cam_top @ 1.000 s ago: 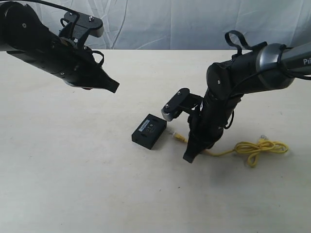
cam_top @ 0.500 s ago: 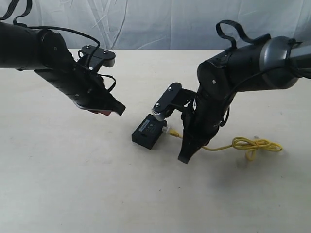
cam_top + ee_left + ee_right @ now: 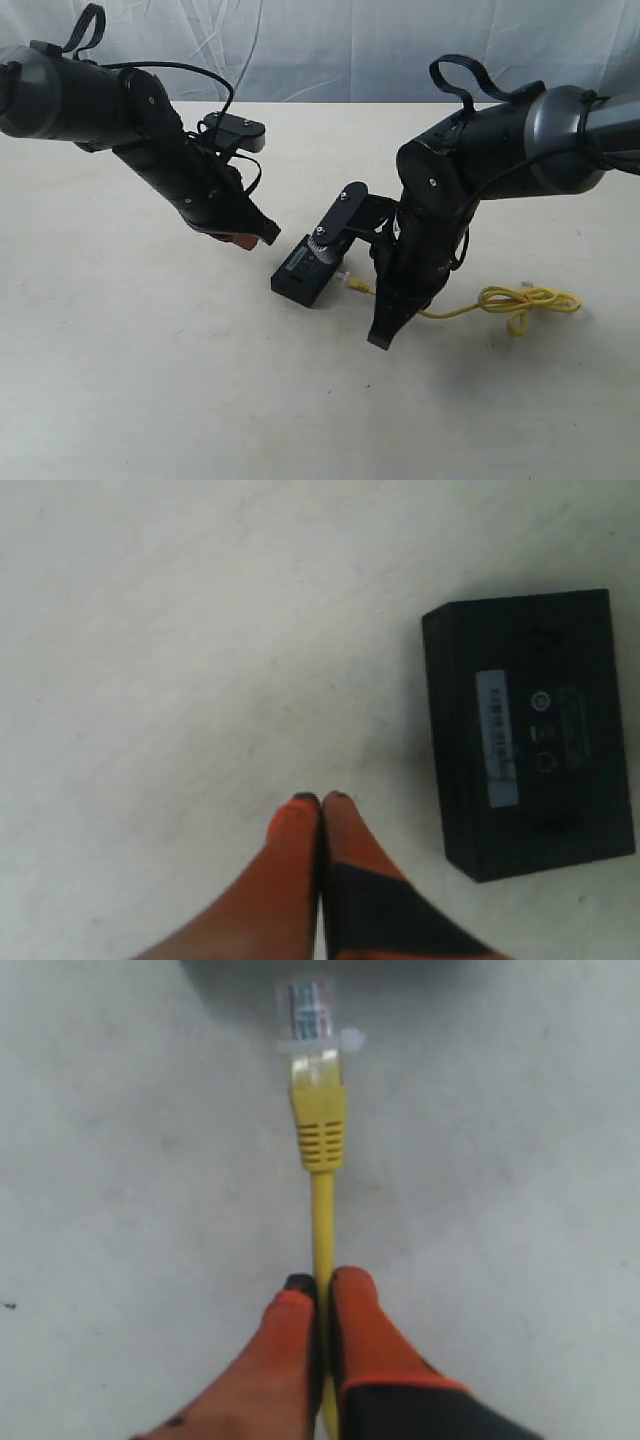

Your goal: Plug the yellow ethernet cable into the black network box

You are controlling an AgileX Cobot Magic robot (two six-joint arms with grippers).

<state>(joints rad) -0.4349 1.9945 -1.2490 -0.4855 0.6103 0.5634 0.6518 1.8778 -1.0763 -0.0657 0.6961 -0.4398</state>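
Gripping the yellow ethernet cable [image 3: 322, 1210] in the right gripper [image 3: 318, 1282], orange fingers closed on the thin cord a little behind the ribbed yellow boot. Pointing the clear plug [image 3: 308, 1008] straight at the near side of the black network box [image 3: 308, 270], just beside it, though not clearly touching or seated. Trailing the rest of the cord off toward the right edge of the tabletop [image 3: 150, 380], ending there in loose loops lying flat, well apart from the box. Sitting flat near the middle of the tabletop, box-wise, with the white label strip [image 3: 497, 737] facing up. Hanging the left gripper [image 3: 320, 800] near the opposite side of the box, apart from it, fingers pressed together and gripping nothing.
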